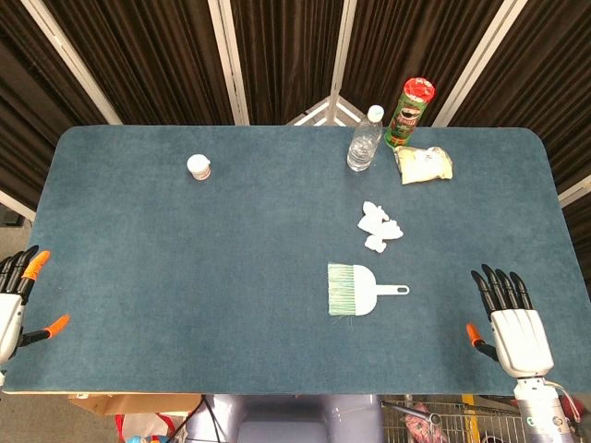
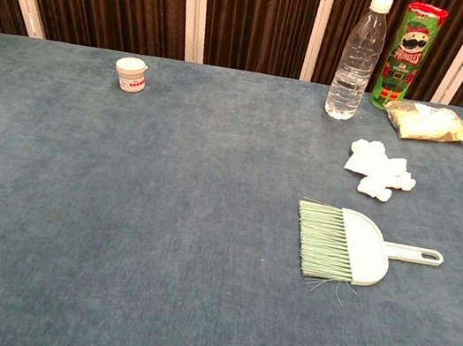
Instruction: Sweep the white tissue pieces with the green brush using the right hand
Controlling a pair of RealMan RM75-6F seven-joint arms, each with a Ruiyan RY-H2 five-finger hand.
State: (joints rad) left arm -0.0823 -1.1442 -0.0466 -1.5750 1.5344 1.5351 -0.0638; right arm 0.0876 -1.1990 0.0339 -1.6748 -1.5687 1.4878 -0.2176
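Blue felt covers the table (image 1: pixel 185 258), where the right hand (image 1: pixel 513 318) hovers near the right edge, fingers apart and holding nothing, and the left hand (image 1: pixel 17 300) hovers open-fingered at the left edge. The green brush (image 1: pixel 355 290) lies untouched mid-table, the white tissue pieces (image 1: pixel 379 226) just beyond it. Farther back stand a water bottle (image 1: pixel 364 139) and a Pringles can (image 1: pixel 408 113).

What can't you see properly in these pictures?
- Left hand: cut off by the head view's left edge; absent from the chest view.
- Right hand: absent from the chest view.
- Small jar label: too small to read.
- Snack bag contents: blurry in both views.
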